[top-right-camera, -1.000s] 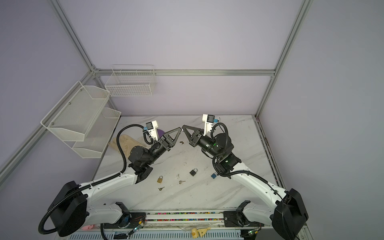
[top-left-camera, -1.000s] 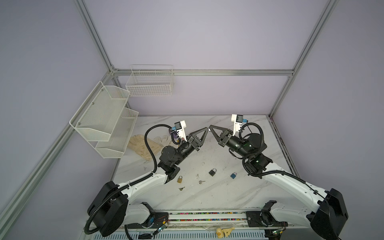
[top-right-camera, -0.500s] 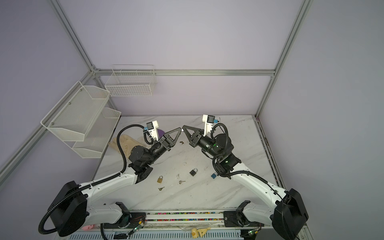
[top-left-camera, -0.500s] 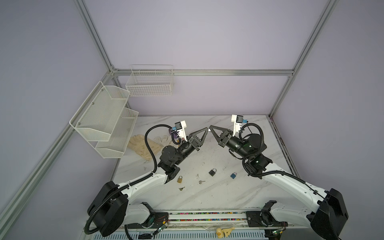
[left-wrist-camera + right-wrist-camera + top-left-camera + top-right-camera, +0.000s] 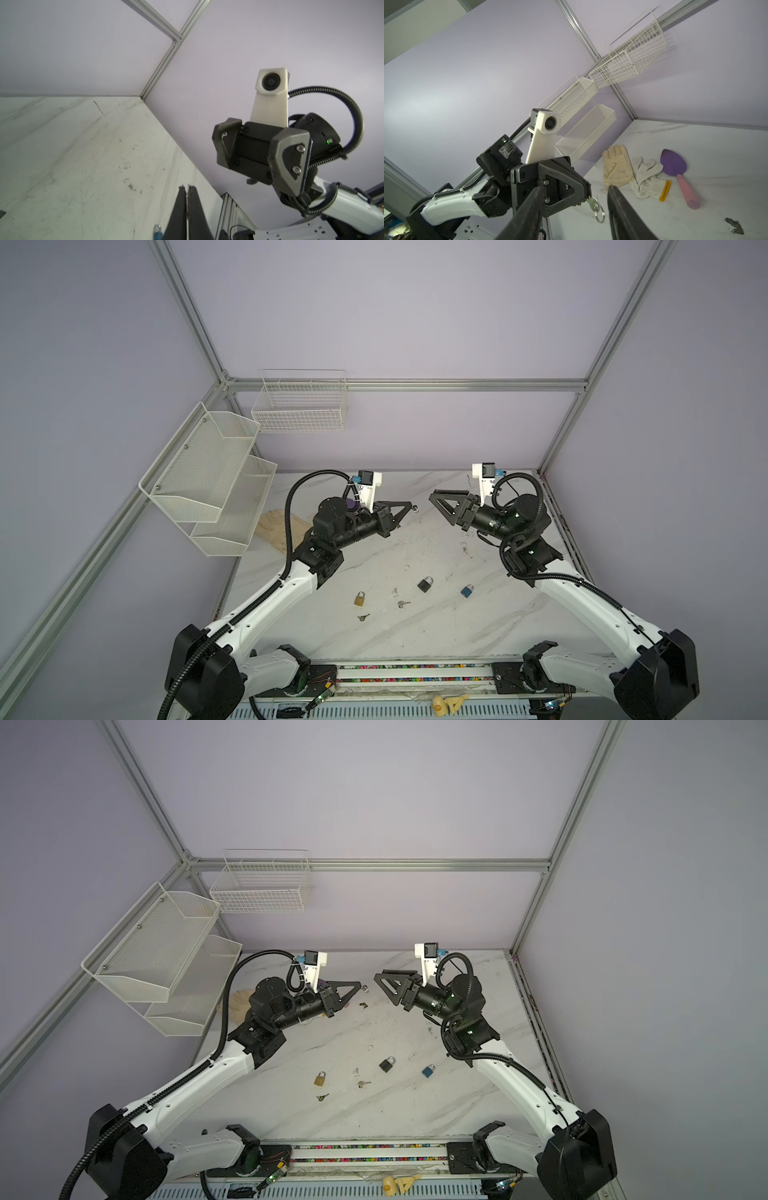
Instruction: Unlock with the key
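My left gripper [image 5: 410, 506] [image 5: 360, 986] hangs in the air over the back of the table, shut on a small silver key [image 5: 592, 202]. The key's ring [image 5: 599, 214] dangles below the tips. In the left wrist view the fingers [image 5: 182, 199] are pressed together and the key is hidden. My right gripper [image 5: 435, 497] [image 5: 576, 188] faces it a short way off, open, with the key in line between its fingers but untouched. Three padlocks lie on the marble nearer the front: brass [image 5: 360, 598], black [image 5: 424, 584] and blue [image 5: 467, 590].
Two loose keys [image 5: 402, 604] [image 5: 363, 617] lie by the padlocks. Gloves [image 5: 618, 166], a purple trowel [image 5: 675, 166] and a yellow strip [image 5: 665, 190] sit at the back left. A mesh shelf [image 5: 208, 472] and a wire basket [image 5: 299, 406] hang on the walls.
The two grippers met tip to tip before. The right gripper has now opened and drawn back to the right, leaving the key in the left gripper, which turned and sank a little.
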You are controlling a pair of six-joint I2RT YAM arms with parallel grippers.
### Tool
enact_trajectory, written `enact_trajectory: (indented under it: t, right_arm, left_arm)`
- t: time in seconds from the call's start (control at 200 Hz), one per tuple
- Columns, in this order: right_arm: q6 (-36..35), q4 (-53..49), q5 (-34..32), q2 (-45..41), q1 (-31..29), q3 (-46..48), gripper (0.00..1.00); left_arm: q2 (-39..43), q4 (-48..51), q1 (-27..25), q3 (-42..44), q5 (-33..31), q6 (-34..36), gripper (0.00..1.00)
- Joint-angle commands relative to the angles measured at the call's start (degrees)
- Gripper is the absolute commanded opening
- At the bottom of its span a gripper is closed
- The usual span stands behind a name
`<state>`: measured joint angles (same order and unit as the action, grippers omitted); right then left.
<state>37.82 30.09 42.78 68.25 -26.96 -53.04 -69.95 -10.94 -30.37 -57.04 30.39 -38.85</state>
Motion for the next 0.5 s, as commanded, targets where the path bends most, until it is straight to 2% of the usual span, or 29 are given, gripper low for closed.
enact_trajectory:
  t: [0.0, 0.03, 0.075, 0.255, 0.5]
  right_arm:
    - [-2.69, -4.2, 12.05, 0.62, 0.56, -1.82, 0.53]
    - [-5.76, -7.03, 11.93, 0.52, 0.58, -2.21, 0.53]
    - [-6.37, -7.82, 12.31, 0.43, 0.57, -2.16, 0.53]
    - [-6.27, -7.16, 15.11, 1.95, 0.82, -0.81, 0.48]
    - [-7.04, -7.85, 14.09, 2.58, 0.81, 0.1, 0.42]
  left_arm:
    - [-1.25, 12.64, 0.57, -9.8, 7.17, 9.3, 0.0]
    - [-1.69, 13.7, 0.58, -10.6, 7.76, 9.99, 0.0]
    - [-2.26, 15.29, 0.57, -12.05, 8.31, 11.14, 0.0]
    - [-4.03, 18.45, 0.62, -15.82, 11.16, 13.8, 0.0]
    - [-4.4, 19.63, 0.58, -17.85, 13.39, 15.12, 0.0]
